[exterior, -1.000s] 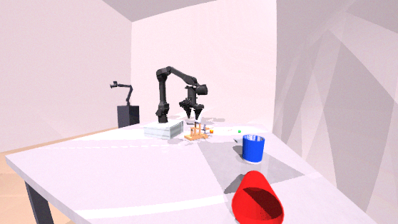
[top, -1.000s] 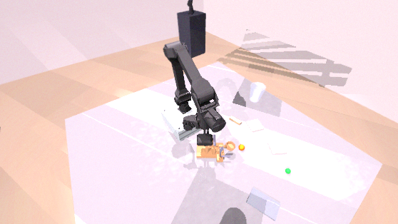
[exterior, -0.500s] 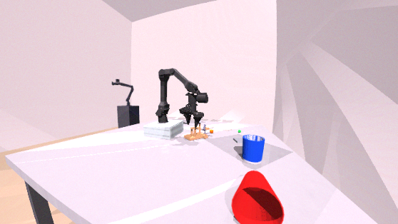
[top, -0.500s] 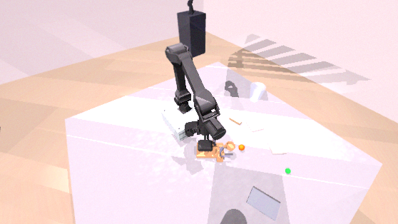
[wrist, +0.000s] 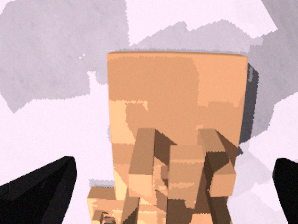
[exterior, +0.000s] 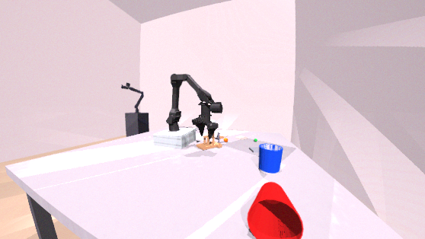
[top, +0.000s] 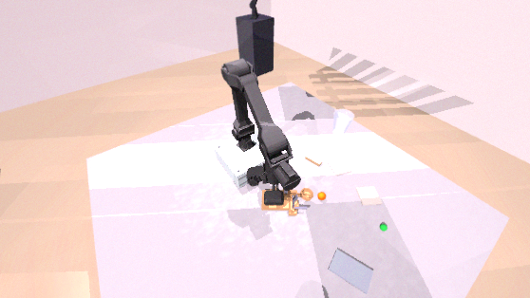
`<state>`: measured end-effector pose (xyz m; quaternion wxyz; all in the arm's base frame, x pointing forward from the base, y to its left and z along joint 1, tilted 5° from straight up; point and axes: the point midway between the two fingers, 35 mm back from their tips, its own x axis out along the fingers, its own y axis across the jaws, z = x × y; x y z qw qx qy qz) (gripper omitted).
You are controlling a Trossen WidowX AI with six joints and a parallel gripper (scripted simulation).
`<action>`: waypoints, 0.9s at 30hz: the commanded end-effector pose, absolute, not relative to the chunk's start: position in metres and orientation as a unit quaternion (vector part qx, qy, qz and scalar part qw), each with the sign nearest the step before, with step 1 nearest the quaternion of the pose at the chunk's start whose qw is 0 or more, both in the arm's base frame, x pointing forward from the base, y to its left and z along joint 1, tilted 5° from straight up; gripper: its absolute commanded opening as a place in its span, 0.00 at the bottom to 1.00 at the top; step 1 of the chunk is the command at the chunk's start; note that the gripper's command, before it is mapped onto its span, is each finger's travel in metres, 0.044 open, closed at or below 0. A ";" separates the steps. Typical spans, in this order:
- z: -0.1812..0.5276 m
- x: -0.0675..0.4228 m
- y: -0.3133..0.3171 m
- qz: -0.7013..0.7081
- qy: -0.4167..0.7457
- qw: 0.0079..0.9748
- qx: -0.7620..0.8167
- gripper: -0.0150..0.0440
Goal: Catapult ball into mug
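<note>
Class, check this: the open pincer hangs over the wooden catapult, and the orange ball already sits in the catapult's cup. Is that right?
Not quite. The orange ball is not in the cup: the top view shows it lying on the table just beside the catapult. The rest stands: the pincer is open, holds nothing, and hangs over the catapult, as the wrist view shows.
</note>
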<state>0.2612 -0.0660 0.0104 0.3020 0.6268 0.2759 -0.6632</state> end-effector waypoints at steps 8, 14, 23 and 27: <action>-0.009 0.259 -0.067 -0.665 0.277 0.303 0.624 1.00; -0.019 0.258 -0.067 -0.665 0.277 0.303 0.624 1.00; -0.021 0.259 -0.067 -0.664 0.276 0.302 0.626 0.87; -0.021 0.259 -0.067 -0.664 0.276 0.302 0.626 0.69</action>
